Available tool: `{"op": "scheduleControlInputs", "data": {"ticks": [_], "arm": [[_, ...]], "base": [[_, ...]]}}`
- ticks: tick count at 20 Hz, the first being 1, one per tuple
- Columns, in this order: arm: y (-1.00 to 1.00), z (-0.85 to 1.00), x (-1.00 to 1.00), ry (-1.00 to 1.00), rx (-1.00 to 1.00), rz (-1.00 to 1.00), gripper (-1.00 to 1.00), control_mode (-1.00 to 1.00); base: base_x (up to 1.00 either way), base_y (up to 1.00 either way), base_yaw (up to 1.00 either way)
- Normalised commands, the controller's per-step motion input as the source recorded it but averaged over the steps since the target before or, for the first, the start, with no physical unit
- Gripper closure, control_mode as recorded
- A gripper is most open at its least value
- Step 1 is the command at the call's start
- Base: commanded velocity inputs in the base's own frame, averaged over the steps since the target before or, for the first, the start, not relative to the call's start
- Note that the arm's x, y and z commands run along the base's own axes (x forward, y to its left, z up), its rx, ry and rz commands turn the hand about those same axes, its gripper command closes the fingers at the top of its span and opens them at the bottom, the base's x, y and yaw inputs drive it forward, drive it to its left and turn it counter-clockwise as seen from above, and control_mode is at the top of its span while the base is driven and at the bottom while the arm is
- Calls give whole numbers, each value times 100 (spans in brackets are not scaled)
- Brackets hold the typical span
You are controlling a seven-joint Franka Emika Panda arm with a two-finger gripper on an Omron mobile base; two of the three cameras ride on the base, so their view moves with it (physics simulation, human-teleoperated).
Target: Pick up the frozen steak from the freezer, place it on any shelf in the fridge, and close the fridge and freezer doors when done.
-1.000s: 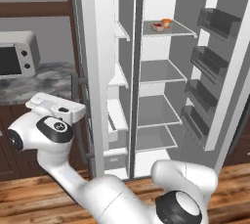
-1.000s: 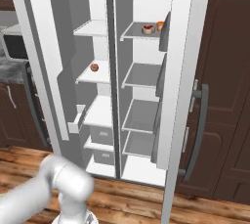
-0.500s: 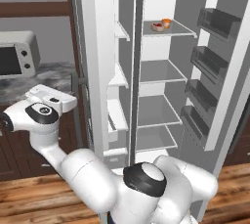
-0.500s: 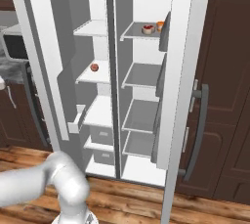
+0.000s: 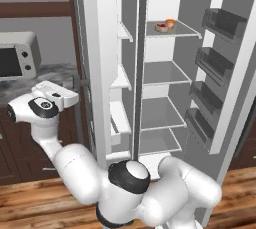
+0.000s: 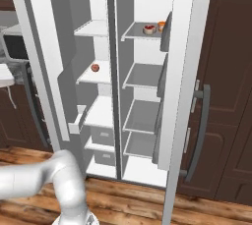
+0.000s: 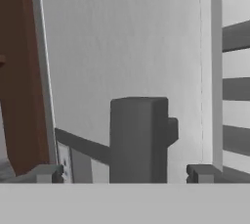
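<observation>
Inspecting the hand view, the gripper (image 7: 124, 173) stands open, one fingertip (image 7: 49, 173) on each side of the dark grey bar handle (image 7: 139, 140) of the freezer door (image 7: 122, 37), with clear gaps between tips and bar. Nothing is held.

The small red item I take for the frozen steak (image 6: 95, 67) lies on a middle shelf of the freezer (image 6: 106, 74), near that shelf's front edge. The fridge (image 6: 142, 76) has bare grey shelves below the top one, which carries a bowl (image 6: 149, 29). The fridge door (image 6: 184, 71) is swung wide.

Judgement: the step in hand is work on the freezer door by its handle. With the steak not yet moved, the door most likely needs swinging wider to give the arm room; closing it now would be premature.

Recommendations:
- Advance the hand until the bar sits deep between the fingers before closing, so the grip does not land on the tips alone.
- Close squarely across the bar; a skewed grip may slip along it.
- Move the hand along the arc of the hinge, not in a straight line, or the fingers will drag off.
- Check that the elbow, low beside the base, stays off the dark cabinet (image 5: 10, 143).
</observation>
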Motion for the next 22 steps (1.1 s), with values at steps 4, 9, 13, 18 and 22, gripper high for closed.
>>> {"op": "scheduleControlInputs", "data": {"ticks": [4, 9, 13, 18, 22], "arm": [[-83, 0, 24, 0, 0, 0, -100, -100], [-94, 0, 40, 0, 0, 0, -100, -100], [-92, 0, 61, 0, 0, 0, -100, -100], [-100, 0, 69, -2, 1, 0, -100, -100], [-100, 1, 81, -3, 2, 0, -100, -100]], "base": [[0, 0, 0], [0, 0, 0], [0, 0, 0], [0, 0, 0], [0, 0, 0]]}}
